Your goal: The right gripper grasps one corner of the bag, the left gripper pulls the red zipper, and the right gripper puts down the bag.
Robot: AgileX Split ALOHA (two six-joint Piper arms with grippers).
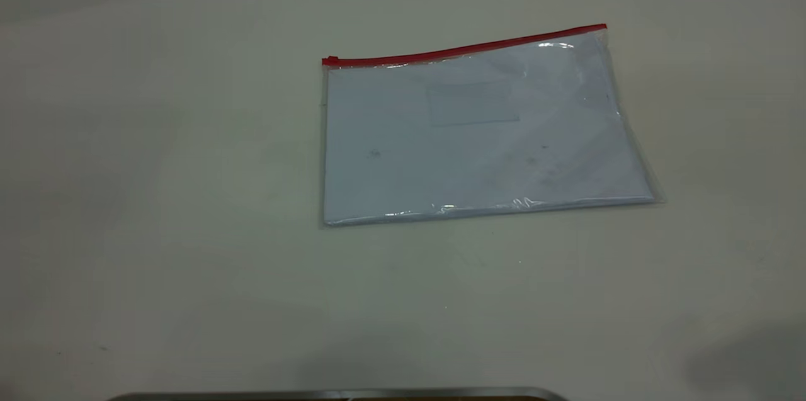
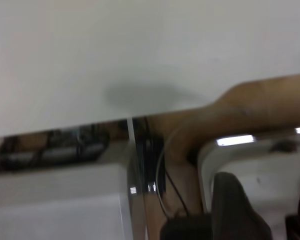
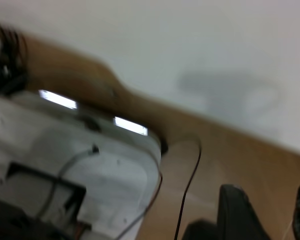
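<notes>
A pale bench (image 1: 189, 199) filled the exterior view, seen from above. On it, right of centre and toward the far side, the bag (image 1: 478, 136) lay flat, a clear rectangular pouch with a pale bluish-white inside and a faint label pocket (image 1: 473, 102) near its upper middle. The red zipper (image 1: 466, 48) ran along the bag's far long edge, sloping upward toward the right, with its small slider tab (image 1: 330, 61) at the left end. The corner (image 1: 603, 29) at the zipper's right end rested on the bench like the rest of the bag. Nothing touched the bag, and neither arm appeared in this view.

In the left wrist view, the left end effector (image 2: 267, 210) hung near the bench's edge, over a gap showing cables and a white housing, its fingers apart and empty. In the right wrist view, the right end effector (image 3: 272, 215) was likewise spread and empty, above a brown surface beside the bench's edge.
</notes>
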